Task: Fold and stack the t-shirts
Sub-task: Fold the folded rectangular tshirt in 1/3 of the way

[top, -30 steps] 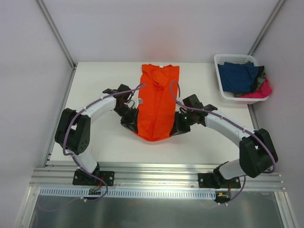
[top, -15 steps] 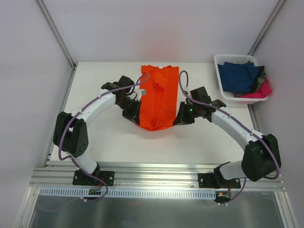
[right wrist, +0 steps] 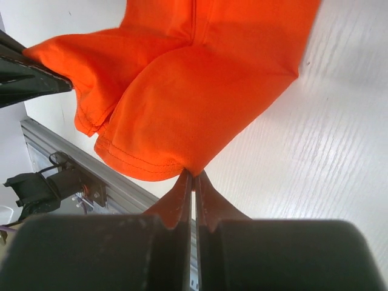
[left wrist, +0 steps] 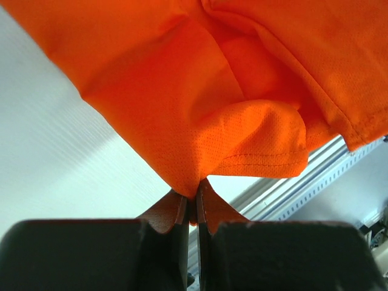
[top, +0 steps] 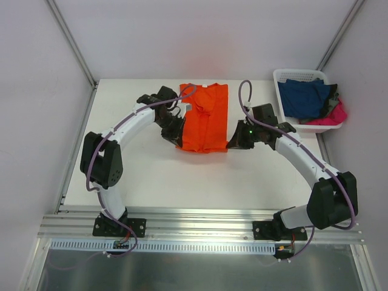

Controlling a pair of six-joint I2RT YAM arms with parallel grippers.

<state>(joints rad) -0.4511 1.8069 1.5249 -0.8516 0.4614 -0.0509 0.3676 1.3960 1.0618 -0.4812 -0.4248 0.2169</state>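
The bright orange t-shirt lies lengthwise on the white table, its near hem lifted and doubled toward the collar. My left gripper is shut on the hem's left corner, which shows as pinched orange cloth in the left wrist view, just above my left gripper. My right gripper is shut on the hem's right corner; the right wrist view shows the cloth clamped at my right gripper. A navy blue t-shirt and a hot pink t-shirt lie crumpled in the basket.
The white slotted plastic basket stands at the table's back right corner. The aluminium rail runs along the near edge. Grey walls close in the left, right and back sides.
Both grippers have carried the shirt's near hem away from the front edge toward the collar, so the orange shirt now looks shorter. Both arms have reached farther back.
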